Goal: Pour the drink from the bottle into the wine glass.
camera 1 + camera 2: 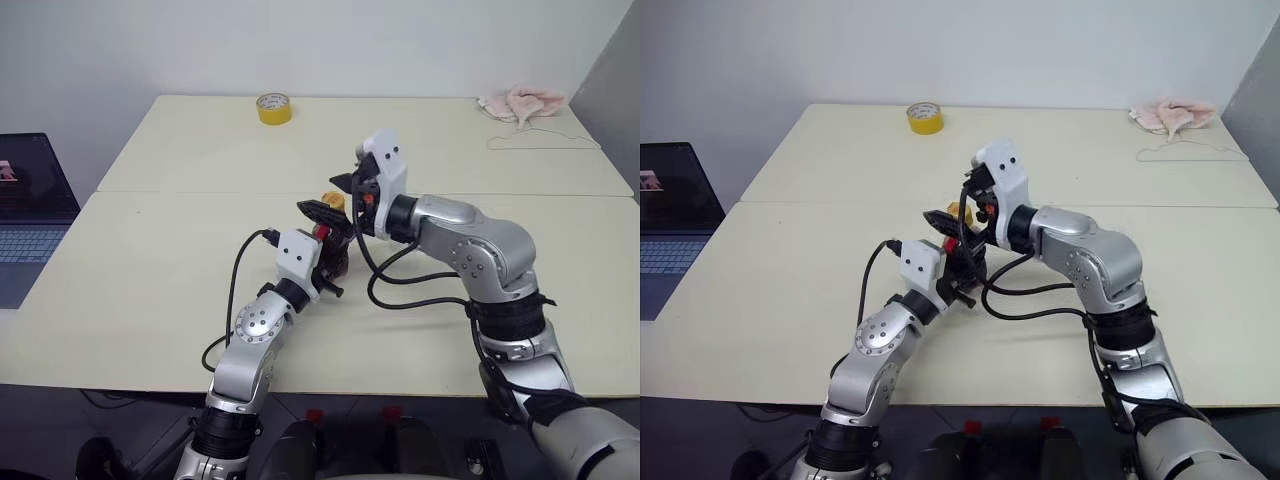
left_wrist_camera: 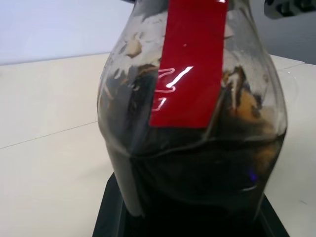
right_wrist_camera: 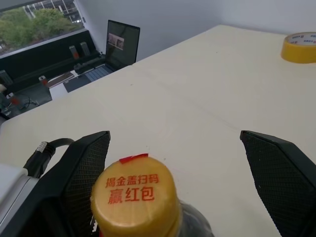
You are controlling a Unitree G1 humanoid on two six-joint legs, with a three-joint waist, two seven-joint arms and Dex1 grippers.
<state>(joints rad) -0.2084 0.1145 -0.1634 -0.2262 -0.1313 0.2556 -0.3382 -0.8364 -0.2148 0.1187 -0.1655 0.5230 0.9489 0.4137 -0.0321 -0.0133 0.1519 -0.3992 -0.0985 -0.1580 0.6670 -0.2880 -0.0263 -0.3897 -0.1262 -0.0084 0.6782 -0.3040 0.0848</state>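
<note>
My left gripper [image 1: 331, 266] is shut on the body of the bottle [image 2: 197, 113], holding it upright just above the table [image 1: 150, 280]. The bottle is clear plastic with a red label [image 2: 190, 64]. The dark drink [image 2: 207, 173] fills its lower part. My right gripper [image 3: 175, 136] is open, with one finger [image 3: 81, 173] on each side of the yellow cap [image 3: 134, 195] and apart from it. In the head views the cap [image 1: 332, 201] sits between those black fingers. The wine glass is out of view.
A yellow tape roll [image 1: 273, 108] lies at the far side of the table. A pink cloth [image 1: 525, 103] and a thin wire [image 1: 540, 142] are at the far right corner. An open laptop [image 1: 25, 215] stands off the table's left edge.
</note>
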